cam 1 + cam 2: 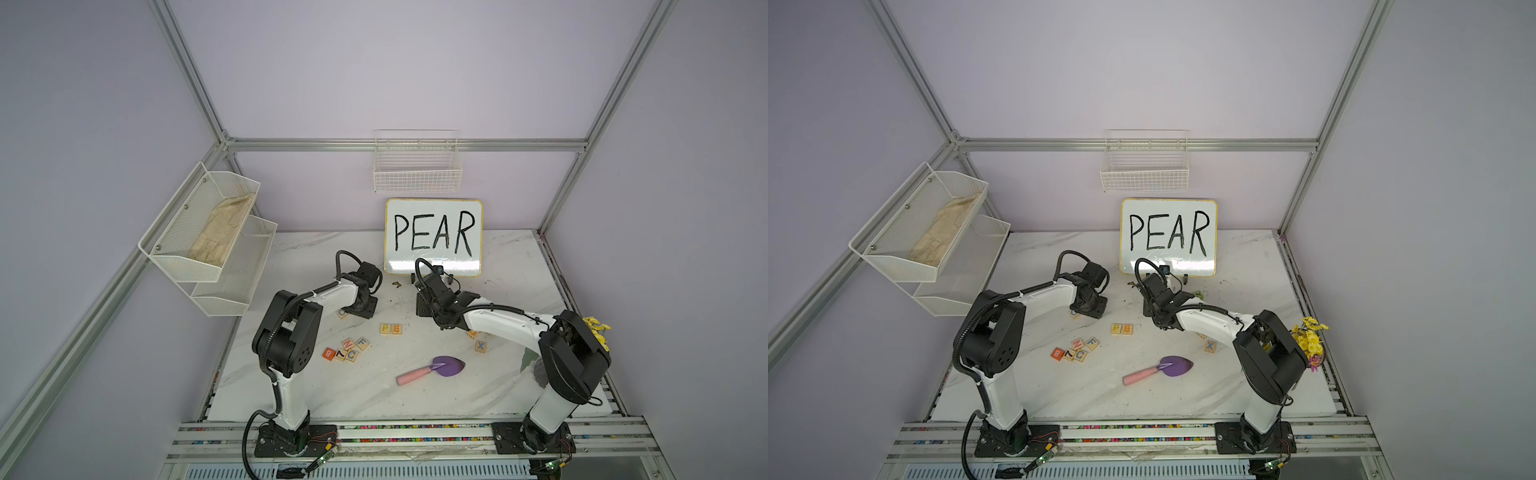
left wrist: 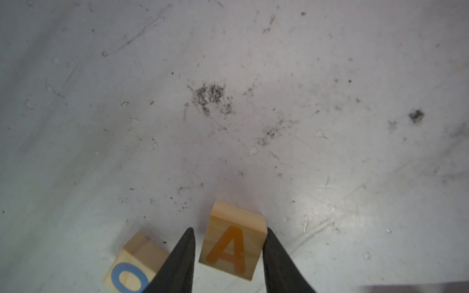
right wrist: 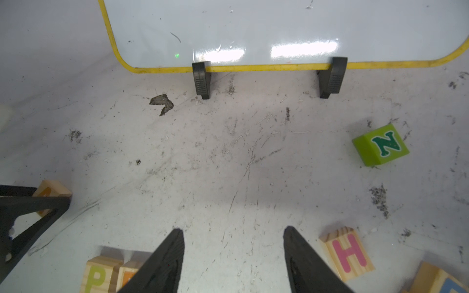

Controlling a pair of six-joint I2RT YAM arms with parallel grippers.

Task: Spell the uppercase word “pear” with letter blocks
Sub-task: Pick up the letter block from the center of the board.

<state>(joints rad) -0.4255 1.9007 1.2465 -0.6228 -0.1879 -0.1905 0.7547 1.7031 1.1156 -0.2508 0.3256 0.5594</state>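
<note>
Your left gripper [image 2: 229, 229], jaws narrow, flanks the pale-wood cube lettered orange A [image 2: 232, 244]; right gripper [image 3: 233, 228], at its three o'clock, gapes empty.

I see the P block [image 1: 1116, 329] and the E block [image 1: 1128, 329] touching, side by side. The purple trowel [image 1: 1177, 365] lies near them.

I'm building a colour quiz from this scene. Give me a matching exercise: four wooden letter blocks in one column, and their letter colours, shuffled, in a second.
Blocks:
1. A block
2. P block
3. H block
4. O block

Letter colours:
a. blue
b. orange
c. pink
d. yellow-green

Pairs: 1-b, 2-d, 3-c, 4-a
</note>
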